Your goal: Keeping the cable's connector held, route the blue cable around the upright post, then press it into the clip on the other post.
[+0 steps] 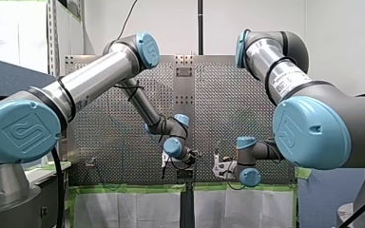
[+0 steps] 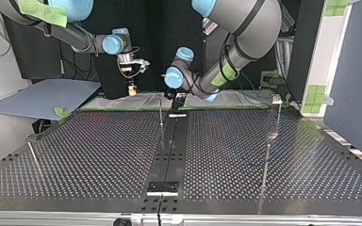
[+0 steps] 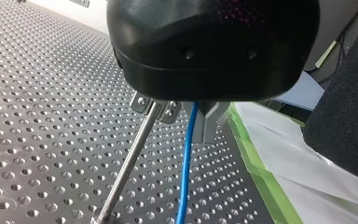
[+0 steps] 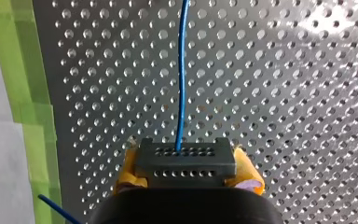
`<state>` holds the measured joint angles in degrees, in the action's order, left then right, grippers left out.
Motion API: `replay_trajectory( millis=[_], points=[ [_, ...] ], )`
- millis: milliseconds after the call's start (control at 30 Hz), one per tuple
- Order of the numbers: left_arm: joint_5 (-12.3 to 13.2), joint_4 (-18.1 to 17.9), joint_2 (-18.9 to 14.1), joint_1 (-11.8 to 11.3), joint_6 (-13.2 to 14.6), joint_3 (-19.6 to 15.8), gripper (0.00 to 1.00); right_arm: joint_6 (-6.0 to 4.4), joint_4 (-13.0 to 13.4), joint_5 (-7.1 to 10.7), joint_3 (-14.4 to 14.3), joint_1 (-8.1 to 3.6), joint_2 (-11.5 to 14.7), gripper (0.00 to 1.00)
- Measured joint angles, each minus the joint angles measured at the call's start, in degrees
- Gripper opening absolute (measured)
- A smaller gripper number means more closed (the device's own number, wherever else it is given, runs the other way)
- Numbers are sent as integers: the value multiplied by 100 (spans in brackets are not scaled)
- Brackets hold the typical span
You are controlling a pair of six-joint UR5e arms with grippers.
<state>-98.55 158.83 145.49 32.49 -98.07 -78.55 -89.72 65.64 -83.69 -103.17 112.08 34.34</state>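
Observation:
In the right wrist view the black connector (image 4: 185,161) sits between yellow pads (image 4: 249,175), with my right gripper (image 4: 186,173) shut on it. The blue cable (image 4: 182,74) leaves the connector and runs straight ahead over the perforated table (image 4: 284,93). In the left wrist view the blue cable (image 3: 186,168) drops from between the metal fingers (image 3: 209,123) of my left gripper (image 3: 192,122), which is shut on it. An upright post (image 3: 128,168) stands just beside those fingers, its top with a small bracket (image 3: 156,106) touching or nearly touching the gripper. In the top view my left gripper (image 2: 175,100) hangs next to that post (image 2: 160,112), and my right gripper (image 2: 131,87) is further left.
Other thin posts stand at the top view's right (image 2: 278,115), right front (image 2: 265,165) and left front (image 2: 34,157). A black strip (image 2: 169,146) runs down the table's middle. Green tape (image 3: 256,168) lines the table's edge, and a blue-grey board (image 2: 42,96) lies beyond it.

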Motion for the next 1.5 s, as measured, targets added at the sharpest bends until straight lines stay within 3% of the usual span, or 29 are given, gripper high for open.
replay_trajectory(
  millis=[200, 500, 1500],
  points=[
    [35, 12, 0, -14, -23, 1, 1, -67, -42, -14, 22, -95, 4, 0],
    [369, -10, 0, -33, -45, 1, 1, -141, -184, -3, 158, -211, 5, 0],
    [420, -417, 31, -212, -576, 4, 1, -137, -204, 121, 301, -261, -2, 0]
  ],
)
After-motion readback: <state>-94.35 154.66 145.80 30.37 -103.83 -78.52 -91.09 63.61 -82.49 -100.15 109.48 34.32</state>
